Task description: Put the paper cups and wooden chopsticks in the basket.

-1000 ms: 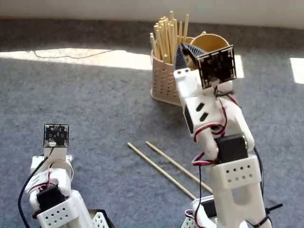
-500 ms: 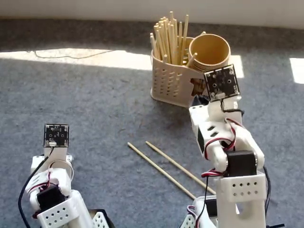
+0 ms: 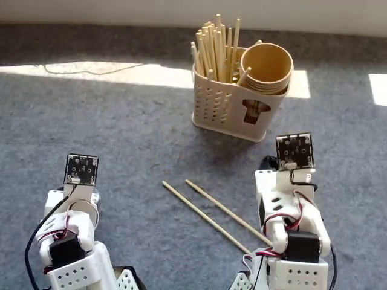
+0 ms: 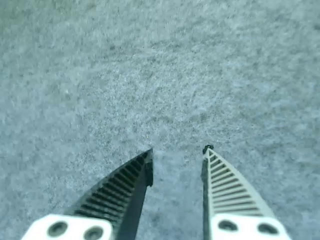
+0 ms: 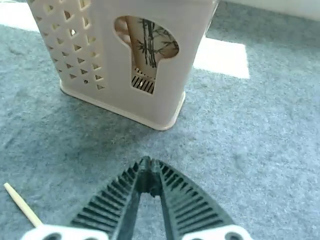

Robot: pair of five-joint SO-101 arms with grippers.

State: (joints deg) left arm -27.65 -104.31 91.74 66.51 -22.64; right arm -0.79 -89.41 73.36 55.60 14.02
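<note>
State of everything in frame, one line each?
basket: upright on the carpet, loaded.
paper cups: nested, upright in the basket.
bundled chopsticks: standing on end in the basket.
loose chopsticks: two, lying flat on the carpet, outside the basket.
left gripper: jaws open, empty, over carpet.
right gripper: jaws shut, empty, pointing at the basket.

Paper cups (image 3: 266, 63) and bundled chopsticks (image 3: 214, 45) stand in the basket (image 3: 217, 112); two loose chopsticks (image 3: 207, 217) lie on the carpet (image 3: 121, 139) before it

Carpeted room, kind unclear: grey carpet (image 3: 121, 139), sunlight patches (image 3: 163, 77), thin cable (image 3: 91, 70), pale wall (image 3: 121, 9).
</note>
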